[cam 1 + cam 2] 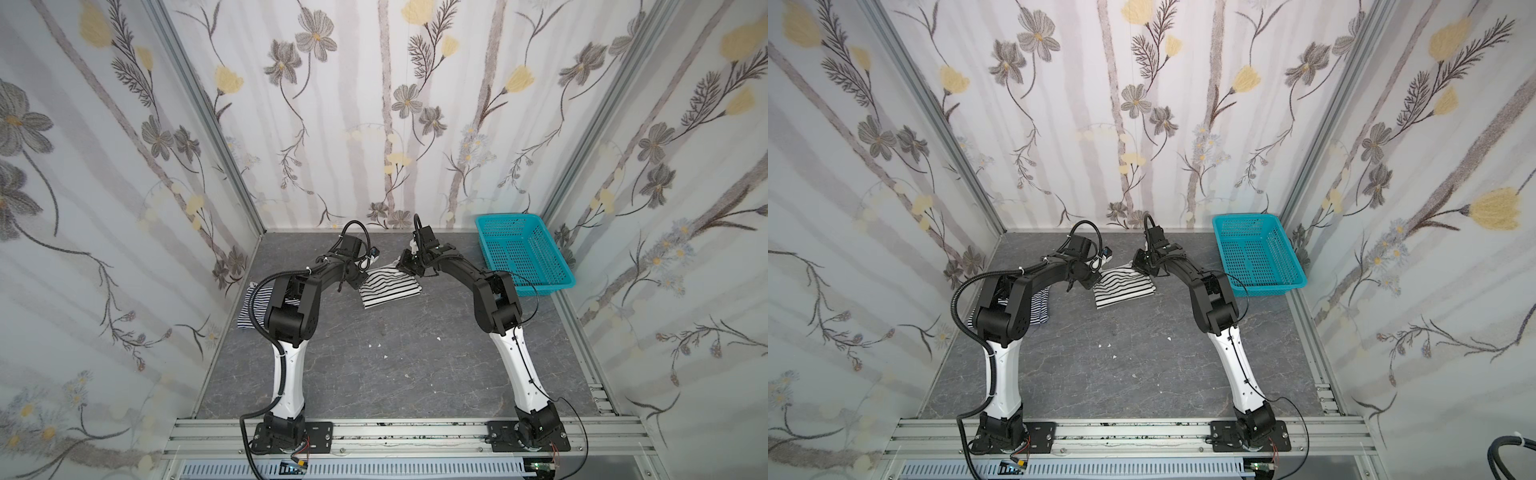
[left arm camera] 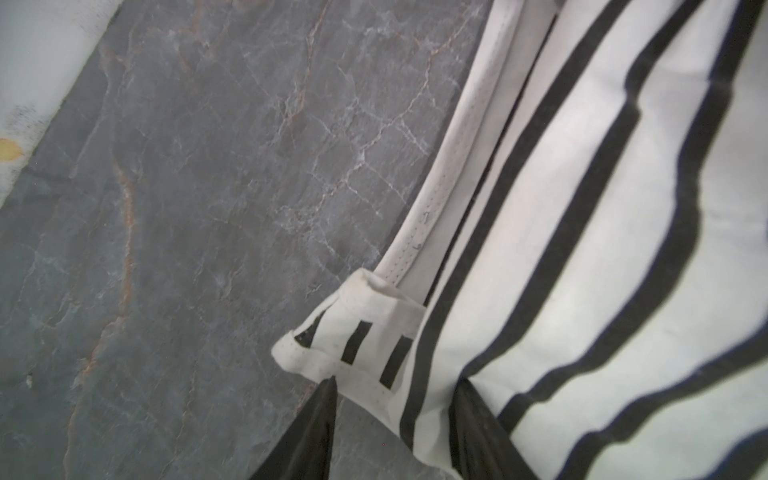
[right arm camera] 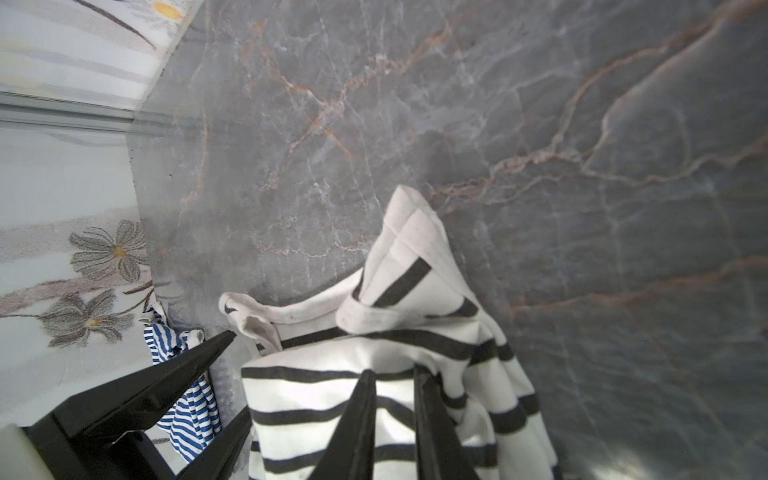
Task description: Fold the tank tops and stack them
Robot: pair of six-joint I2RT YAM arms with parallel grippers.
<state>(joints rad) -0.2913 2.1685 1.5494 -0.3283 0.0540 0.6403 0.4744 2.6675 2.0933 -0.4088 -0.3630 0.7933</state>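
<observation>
The wide-striped black-and-white tank top [image 1: 390,291] [image 1: 1123,289] lies folded at the back middle of the table. My left gripper [image 2: 397,380] is open at its far left corner, with its fingers either side of a white-trimmed strap end [image 2: 353,332]. My right gripper [image 3: 394,371] hangs over the far right corner, where a strap [image 3: 411,257] sticks up. Its fingers stand a narrow gap apart, and flat cloth shows through the gap. The thin navy-striped tank top [image 1: 251,309] [image 1: 1040,305] [image 3: 187,399] lies folded at the left, partly hidden by my left arm.
A teal perforated basket [image 1: 544,287] [image 1: 1268,291] stands at the back right beside my right arm. Small white flecks [image 1: 378,345] dot the dark marble table [image 1: 395,382]. Floral walls close in the back and both sides.
</observation>
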